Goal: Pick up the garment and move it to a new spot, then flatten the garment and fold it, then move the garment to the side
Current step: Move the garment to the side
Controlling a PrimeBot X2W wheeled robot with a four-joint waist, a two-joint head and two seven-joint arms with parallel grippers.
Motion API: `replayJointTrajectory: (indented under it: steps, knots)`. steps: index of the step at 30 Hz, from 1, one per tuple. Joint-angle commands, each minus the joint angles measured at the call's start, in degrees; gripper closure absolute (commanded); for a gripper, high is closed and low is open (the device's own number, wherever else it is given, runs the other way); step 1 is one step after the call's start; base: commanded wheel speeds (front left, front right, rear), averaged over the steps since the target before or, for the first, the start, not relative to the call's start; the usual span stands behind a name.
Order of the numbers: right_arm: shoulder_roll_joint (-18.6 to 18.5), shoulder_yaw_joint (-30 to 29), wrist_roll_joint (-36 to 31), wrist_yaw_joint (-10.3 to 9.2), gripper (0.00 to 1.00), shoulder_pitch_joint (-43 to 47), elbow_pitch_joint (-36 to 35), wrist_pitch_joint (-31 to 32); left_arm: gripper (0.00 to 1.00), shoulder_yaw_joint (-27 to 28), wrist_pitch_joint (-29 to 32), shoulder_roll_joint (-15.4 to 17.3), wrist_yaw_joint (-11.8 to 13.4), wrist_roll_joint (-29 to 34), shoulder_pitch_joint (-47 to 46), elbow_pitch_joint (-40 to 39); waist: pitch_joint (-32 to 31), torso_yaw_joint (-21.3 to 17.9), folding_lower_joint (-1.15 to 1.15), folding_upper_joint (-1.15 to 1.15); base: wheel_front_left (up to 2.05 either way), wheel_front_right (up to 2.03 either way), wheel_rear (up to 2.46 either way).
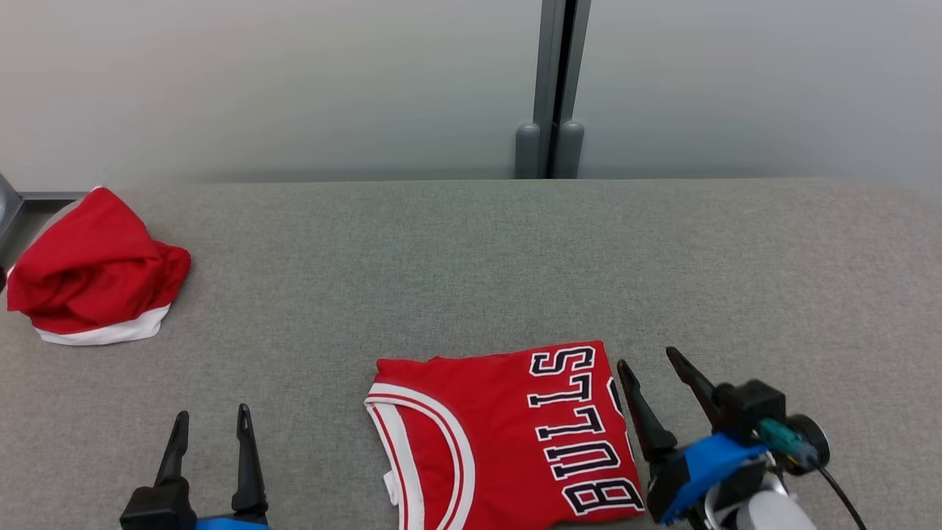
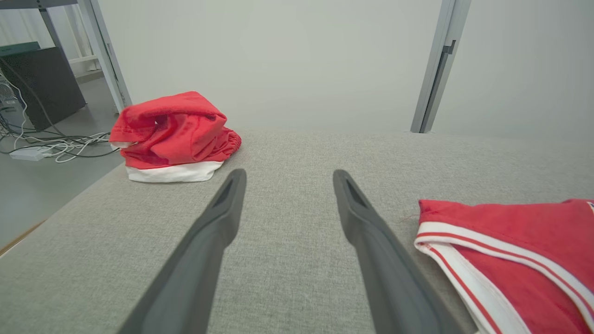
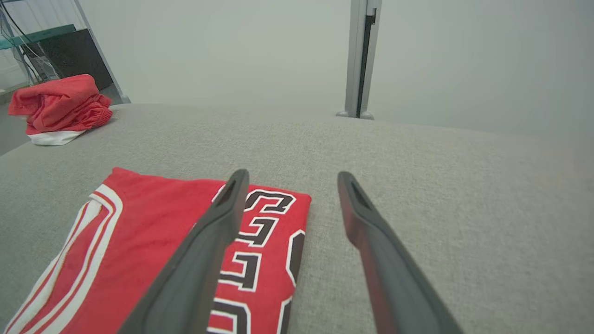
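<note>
The garment (image 1: 508,434), a red jersey with white trim and dark letters, lies folded flat at the front middle of the grey surface (image 1: 471,265); the left wrist view catches its collar edge (image 2: 506,260), and its lettered end (image 3: 195,250) lies in the right wrist view. My right gripper (image 1: 649,362) hovers open just beyond the jersey's right edge, holding nothing. In its own view the right gripper (image 3: 292,176) has its left finger over the letters. My left gripper (image 1: 213,416) stands open at the front left, well clear of the jersey; the left gripper (image 2: 287,175) has bare cloth between its fingers.
A second red garment with a white band (image 1: 96,269) lies bunched at the far left edge (image 2: 174,137) (image 3: 60,109). A grey post (image 1: 552,88) rises behind the surface against a pale wall. Cables and a dark box (image 2: 37,88) are on the floor to the left.
</note>
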Motion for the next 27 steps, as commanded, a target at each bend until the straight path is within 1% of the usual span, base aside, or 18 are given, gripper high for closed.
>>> replayJointTrajectory:
  steps: [1, 3, 4, 6, 10, 23, 27]
  knots:
    - [-0.2, 0.5, -1.0, 0.03, 0.00, -2.9, 1.2, 1.7, 0.00, 0.0, -0.3, 0.0, 0.0, -0.3, -1.6, -0.4, 0.7, 0.3, 0.00, -0.01, 0.00, 0.00, 0.00]
    - [-0.2, 0.8, -0.9, 0.03, 0.00, -4.5, 1.9, 2.5, 0.00, -0.2, -0.3, 0.0, 0.1, -0.2, -1.8, -0.5, 1.2, 0.4, 0.00, -0.01, 0.00, 0.00, 0.00]
    - [-0.2, 1.4, -1.2, 0.03, 0.00, -7.1, 3.6, 4.5, 0.00, -0.6, -0.3, -0.1, 0.1, -0.3, -2.3, -0.6, 2.0, 0.7, 0.00, -0.01, 0.00, 0.00, 0.00]
    - [-0.2, 2.0, -1.0, 0.03, 0.00, -8.8, 5.6, 6.1, 0.00, -0.9, -0.3, -0.1, 0.1, -0.5, -2.8, -0.8, 2.9, 1.1, 0.00, -0.01, 0.00, 0.00, 0.00]
    - [-0.2, 2.6, -0.6, 0.03, 0.00, -9.6, 9.4, 7.8, 0.00, -0.9, -0.3, -0.1, 0.1, -0.9, -3.8, -0.5, 4.1, 1.8, 0.00, -0.01, 0.00, 0.00, 0.00]
    - [-0.2, 5.6, 2.4, 0.03, 0.00, -5.9, 18.2, 6.6, 0.00, -1.5, -0.3, -0.1, 0.7, -1.7, -4.8, -0.7, 5.7, 1.5, 0.00, -0.01, 0.00, 0.00, 0.00]
    - [-0.1, 8.4, 5.4, 0.04, 0.00, -5.3, 20.3, 5.8, 0.00, -1.6, -0.3, -0.1, 0.6, -1.9, -4.8, -0.7, 5.8, 1.5, 0.00, -0.01, 0.00, 0.00, 0.00]
